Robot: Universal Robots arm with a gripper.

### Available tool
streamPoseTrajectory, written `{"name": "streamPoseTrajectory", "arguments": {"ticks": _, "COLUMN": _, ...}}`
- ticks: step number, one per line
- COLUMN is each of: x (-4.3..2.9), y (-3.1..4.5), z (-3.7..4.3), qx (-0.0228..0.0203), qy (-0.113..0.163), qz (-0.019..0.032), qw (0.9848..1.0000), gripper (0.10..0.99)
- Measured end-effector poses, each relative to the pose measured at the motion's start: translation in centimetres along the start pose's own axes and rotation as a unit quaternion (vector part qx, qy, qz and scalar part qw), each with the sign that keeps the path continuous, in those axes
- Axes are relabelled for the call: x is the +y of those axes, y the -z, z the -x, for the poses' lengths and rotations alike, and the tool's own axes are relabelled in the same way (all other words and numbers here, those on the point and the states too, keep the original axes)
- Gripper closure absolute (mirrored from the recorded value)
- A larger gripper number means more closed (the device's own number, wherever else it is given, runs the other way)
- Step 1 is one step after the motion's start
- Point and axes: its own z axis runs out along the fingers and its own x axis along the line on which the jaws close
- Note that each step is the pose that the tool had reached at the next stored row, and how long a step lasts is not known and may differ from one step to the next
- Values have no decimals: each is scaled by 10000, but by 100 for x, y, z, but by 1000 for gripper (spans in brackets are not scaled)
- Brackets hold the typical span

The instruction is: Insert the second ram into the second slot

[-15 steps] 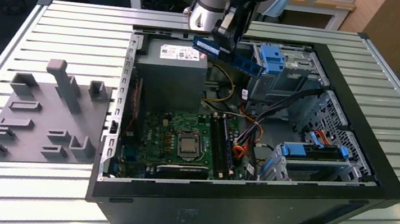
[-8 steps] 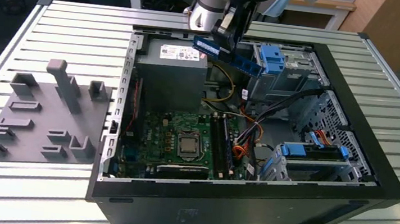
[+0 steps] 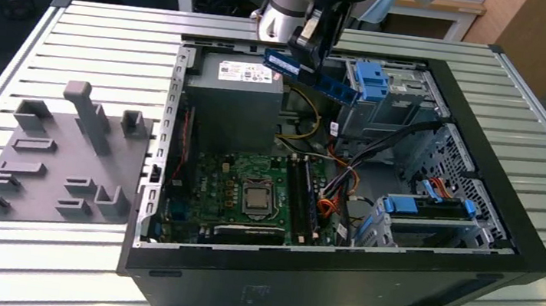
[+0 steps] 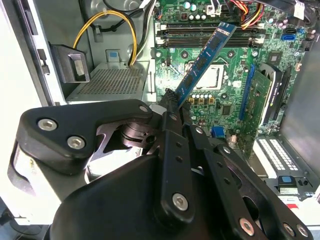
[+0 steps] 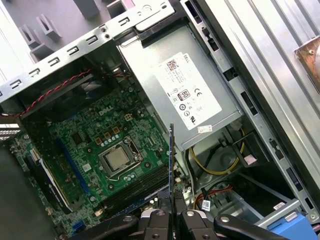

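gripper [image 3: 308,49] fingers clamped on the second ram [image 3: 311,75], upper centre of the exterior view, well above the memory slots [image 3: 305,197]. stick at an angle to its slot.

A ribbed silvery metal desk [image 3: 101,33] carries an open black computer case [image 3: 319,286] on its side and, just beside it, a grey plastic fixture plate [image 3: 44,173].

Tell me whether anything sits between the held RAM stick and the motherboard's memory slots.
Nothing visible does. The gripper holds the second ram in the air over the open case. In the second wrist view the memory slots lie uncovered, and the cables run beside them, not across.
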Motion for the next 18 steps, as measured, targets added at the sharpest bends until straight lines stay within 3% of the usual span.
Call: {"name": "streamPoseTrajectory", "arguments": {"ticks": 18, "x": 0, "y": 0, "z": 0, "qx": -3, "qy": -75, "qz": -1, "qw": 10000, "gripper": 945}}
